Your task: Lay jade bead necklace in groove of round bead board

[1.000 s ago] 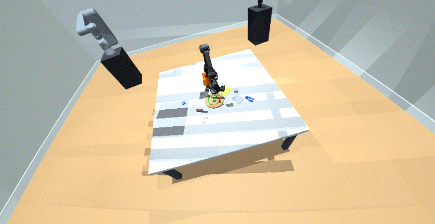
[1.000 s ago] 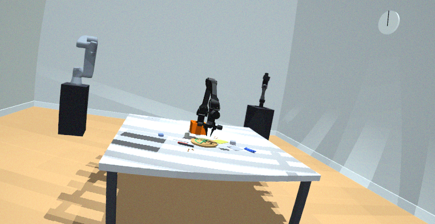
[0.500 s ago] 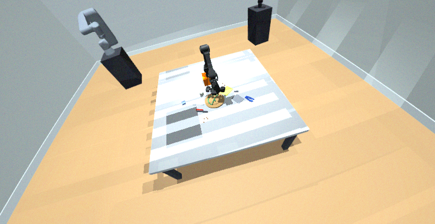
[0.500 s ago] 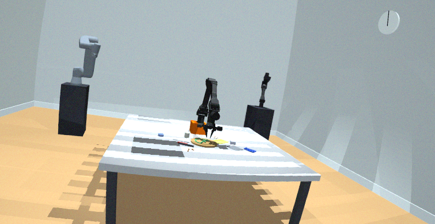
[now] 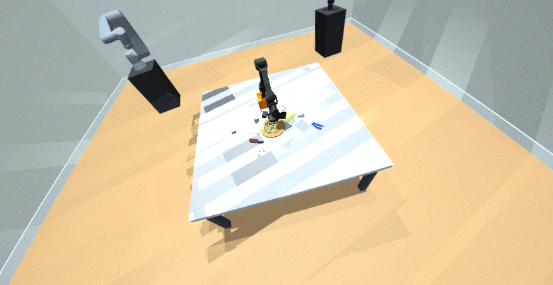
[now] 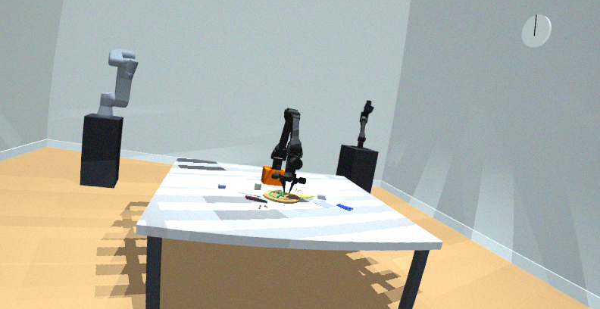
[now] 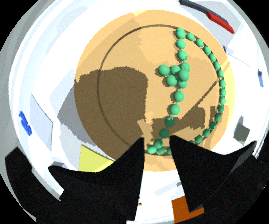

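The round wooden bead board (image 5: 275, 134) (image 6: 279, 200) (image 7: 130, 47) lies on the table with a thin circular groove (image 7: 98, 86). The jade bead necklace (image 7: 222, 92) (image 5: 265, 128) lies on it as a closed, D-shaped loop. Its right side in the wrist view curves along the groove. Its other side runs nearly straight across the board, with a small cluster of beads (image 7: 180, 75) bunched inside the ring. My gripper (image 7: 157, 138) (image 6: 287, 193) is partly open and points down over the board's edge, its tips by the loop's lower end. Beads show between and beyond the tips; none is gripped.
A red and black tool (image 5: 255, 140) (image 6: 254, 198) (image 7: 220, 22) lies beside the board. A yellow sheet (image 5: 289, 116) (image 7: 91, 159), a blue item (image 5: 317, 126) (image 6: 344, 207) (image 7: 25, 123) and an orange block (image 5: 262, 101) (image 6: 268, 176) (image 7: 185, 210) stand or lie around it.
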`<action>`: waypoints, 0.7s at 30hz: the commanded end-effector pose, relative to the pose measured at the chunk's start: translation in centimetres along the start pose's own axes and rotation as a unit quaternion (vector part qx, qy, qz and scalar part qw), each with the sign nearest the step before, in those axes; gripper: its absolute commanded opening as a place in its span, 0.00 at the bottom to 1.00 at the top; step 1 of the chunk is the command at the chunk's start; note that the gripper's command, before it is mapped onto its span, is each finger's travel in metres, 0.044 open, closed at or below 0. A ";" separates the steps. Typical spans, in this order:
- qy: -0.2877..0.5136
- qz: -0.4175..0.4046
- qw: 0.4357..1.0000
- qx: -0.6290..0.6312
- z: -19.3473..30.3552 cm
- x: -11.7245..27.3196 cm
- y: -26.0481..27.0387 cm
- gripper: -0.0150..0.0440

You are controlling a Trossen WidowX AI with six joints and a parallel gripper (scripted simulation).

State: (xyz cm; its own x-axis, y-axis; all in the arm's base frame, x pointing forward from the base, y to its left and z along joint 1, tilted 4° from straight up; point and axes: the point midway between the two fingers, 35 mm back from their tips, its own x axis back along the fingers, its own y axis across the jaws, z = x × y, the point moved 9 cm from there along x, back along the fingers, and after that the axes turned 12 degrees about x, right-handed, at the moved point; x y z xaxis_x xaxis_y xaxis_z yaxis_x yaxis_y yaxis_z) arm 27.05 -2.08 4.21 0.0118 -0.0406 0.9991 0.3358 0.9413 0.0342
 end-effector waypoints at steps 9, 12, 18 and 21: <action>0.003 0.001 1.000 0.000 0.1 -0.2 0.0 0.41; 0.003 0.001 1.000 0.000 0.1 -0.2 0.0 0.28; 0.003 0.001 1.000 0.000 0.1 -0.2 0.0 0.25; 0.003 0.001 1.000 0.000 0.1 -0.2 0.0 0.25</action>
State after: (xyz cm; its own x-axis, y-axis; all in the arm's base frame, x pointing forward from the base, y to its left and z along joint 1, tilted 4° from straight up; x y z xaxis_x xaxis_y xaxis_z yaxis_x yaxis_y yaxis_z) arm 26.94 -2.07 4.03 0.0183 -0.0411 0.9990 0.3359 0.9413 0.0326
